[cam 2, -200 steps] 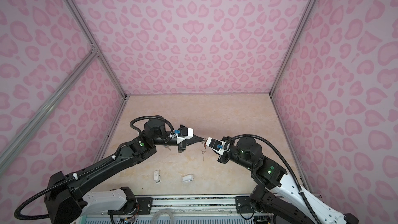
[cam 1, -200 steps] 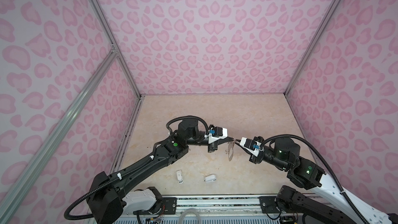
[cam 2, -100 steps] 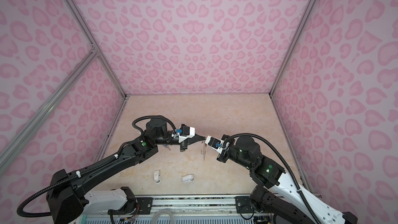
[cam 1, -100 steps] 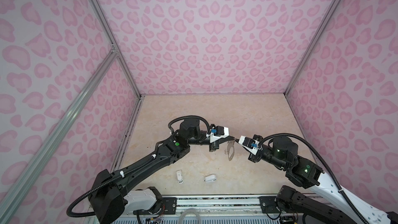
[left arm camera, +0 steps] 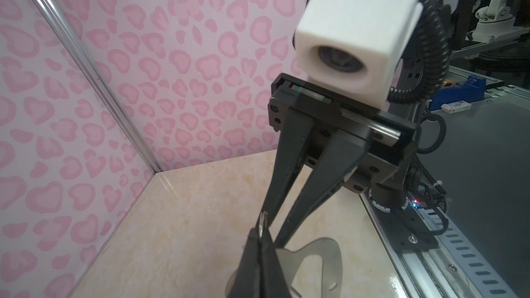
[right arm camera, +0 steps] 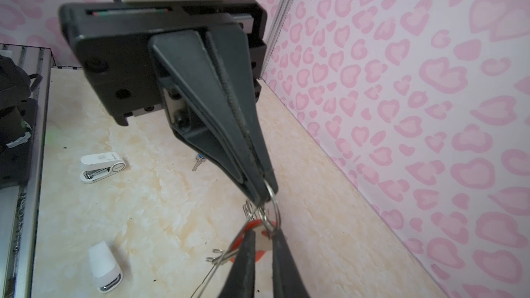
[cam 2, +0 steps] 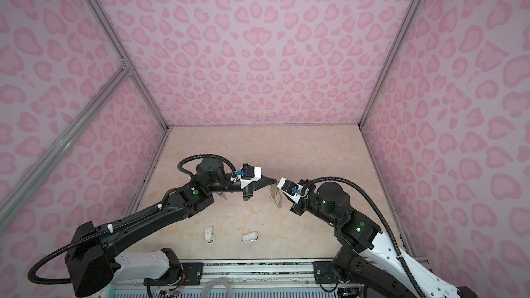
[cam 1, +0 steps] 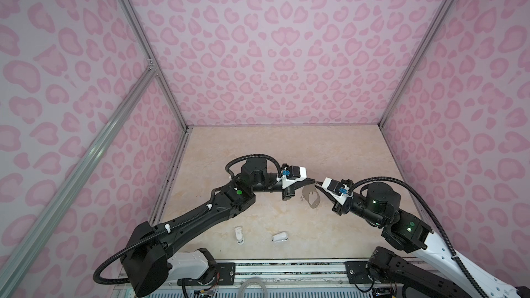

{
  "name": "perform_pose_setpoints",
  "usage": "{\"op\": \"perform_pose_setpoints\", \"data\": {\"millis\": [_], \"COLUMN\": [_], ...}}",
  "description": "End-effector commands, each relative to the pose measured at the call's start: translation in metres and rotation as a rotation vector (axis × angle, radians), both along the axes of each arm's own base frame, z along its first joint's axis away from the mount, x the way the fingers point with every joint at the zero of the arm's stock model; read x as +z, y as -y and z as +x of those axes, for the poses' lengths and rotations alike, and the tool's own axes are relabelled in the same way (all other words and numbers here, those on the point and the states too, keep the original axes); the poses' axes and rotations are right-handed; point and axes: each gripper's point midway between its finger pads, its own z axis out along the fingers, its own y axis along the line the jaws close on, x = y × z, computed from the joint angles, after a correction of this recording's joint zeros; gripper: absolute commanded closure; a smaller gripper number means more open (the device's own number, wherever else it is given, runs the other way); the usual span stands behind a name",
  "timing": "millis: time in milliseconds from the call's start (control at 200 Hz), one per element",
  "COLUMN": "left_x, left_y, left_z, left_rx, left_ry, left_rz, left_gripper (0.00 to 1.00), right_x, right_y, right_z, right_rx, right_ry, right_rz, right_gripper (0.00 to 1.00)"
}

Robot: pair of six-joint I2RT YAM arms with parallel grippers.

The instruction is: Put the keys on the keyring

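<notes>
My left gripper [cam 1: 313,181] is shut on a wire ring [right arm camera: 269,193] of the keyring [cam 1: 312,199], and the grey plate hangs below it above the table. The plate's oval cutout shows in the left wrist view [left arm camera: 329,256]. My right gripper [right arm camera: 263,232] meets those rings tip to tip, its jaws a narrow gap apart. The orange-red tag [right arm camera: 252,224] of one key shows in that gap, and I cannot tell whether the fingers touch it. The other key [right arm camera: 198,162], with a blue tag, lies on the table under the left arm [cam 2: 221,194].
Two small white plastic objects [cam 1: 239,235] [cam 1: 280,237] lie near the table's front edge. Pink patterned walls close in the left, back and right. A metal rail [cam 1: 286,265] runs along the front.
My right gripper has edged slightly toward the left gripper's tips and its jaws have stayed a little apart. The left gripper has stayed almost still, but the hanging keyring has turned.
</notes>
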Motion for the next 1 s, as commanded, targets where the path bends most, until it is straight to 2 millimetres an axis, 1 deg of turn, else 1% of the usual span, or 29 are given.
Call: {"op": "perform_pose_setpoints", "data": {"millis": [0, 110, 265, 320, 425, 515, 665, 930, 995], "left_x": [0.012, 0.011, 0.010, 0.011, 0.011, 0.010, 0.009, 0.008, 0.008], "left_y": [-0.001, -0.003, -0.005, -0.006, -0.008, -0.009, -0.010, -0.011, -0.011], "left_z": [-0.006, -0.013, -0.019, -0.021, -0.023, -0.025, -0.029, -0.032, -0.033], "left_rx": [-0.041, -0.071, -0.097, -0.105, -0.110, -0.117, -0.129, -0.143, -0.146], "left_ry": [0.031, 0.037, 0.032, 0.032, 0.032, 0.027, 0.024, 0.021, 0.020], "left_rz": [-0.039, -0.040, -0.037, -0.036, -0.037, -0.032, -0.030, -0.023, -0.021], "left_gripper": [0.97, 0.97, 0.97, 0.97, 0.97, 0.97, 0.97, 0.97, 0.97], "right_x": [0.007, 0.017, 0.023, 0.024, 0.020, 0.019, 0.023, 0.017, 0.019], "right_y": [0.002, -0.001, -0.005, -0.008, -0.011, -0.013, -0.014, -0.020, -0.021], "right_z": [-0.008, -0.018, -0.023, -0.024, -0.023, -0.022, -0.023, -0.023, -0.024], "right_rx": [0.031, 0.083, 0.119, 0.137, 0.147, 0.148, 0.155, 0.180, 0.185], "right_ry": [-0.012, -0.023, -0.028, -0.031, -0.047, -0.046, -0.040, -0.068, -0.064], "right_rz": [0.052, 0.078, 0.098, 0.101, 0.087, 0.086, 0.102, 0.087, 0.094], "right_gripper": [0.80, 0.77, 0.75, 0.75, 0.75, 0.75, 0.78, 0.82, 0.83]}}
